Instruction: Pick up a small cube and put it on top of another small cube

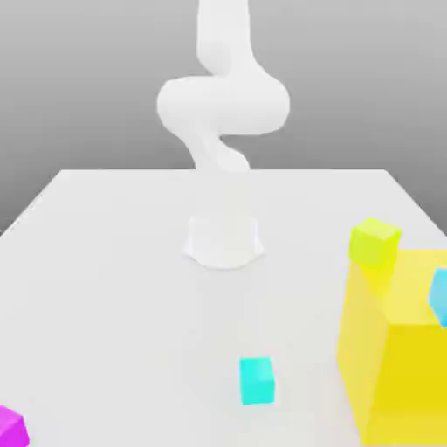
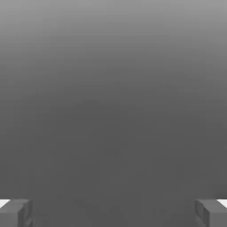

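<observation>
I saw the big yellow block (image 1: 397, 349) on the white table (image 1: 113, 288); my pincer (image 2: 113, 213) stood apart, fingers (image 2: 15, 213) wide with nothing between; the magenta cube (image 1: 12, 427) lay well clear of it, and of the cyan cube (image 1: 257, 381).

exterior view faces arm (image 1: 223, 113) across table (image 1: 122, 288), hand view behind tool fingertips (image 2: 15, 213)

Small cube (image 1: 12, 426) lies left of block (image 1: 397, 367).
</observation>
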You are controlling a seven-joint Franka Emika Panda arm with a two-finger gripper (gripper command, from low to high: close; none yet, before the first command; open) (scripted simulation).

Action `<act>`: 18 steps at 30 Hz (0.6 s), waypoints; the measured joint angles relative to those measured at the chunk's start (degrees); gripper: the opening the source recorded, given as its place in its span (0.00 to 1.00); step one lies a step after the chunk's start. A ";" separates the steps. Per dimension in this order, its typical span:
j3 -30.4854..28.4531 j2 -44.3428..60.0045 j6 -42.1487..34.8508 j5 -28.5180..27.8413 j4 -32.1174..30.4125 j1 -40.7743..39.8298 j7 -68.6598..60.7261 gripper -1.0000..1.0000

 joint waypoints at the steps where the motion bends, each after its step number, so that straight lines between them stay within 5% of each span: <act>1: -0.86 2.25 0.39 0.37 0.35 -0.02 -0.43 0.50; 18: -12.91 37.74 6.85 9.70 5.79 -3.02 -9.72 0.50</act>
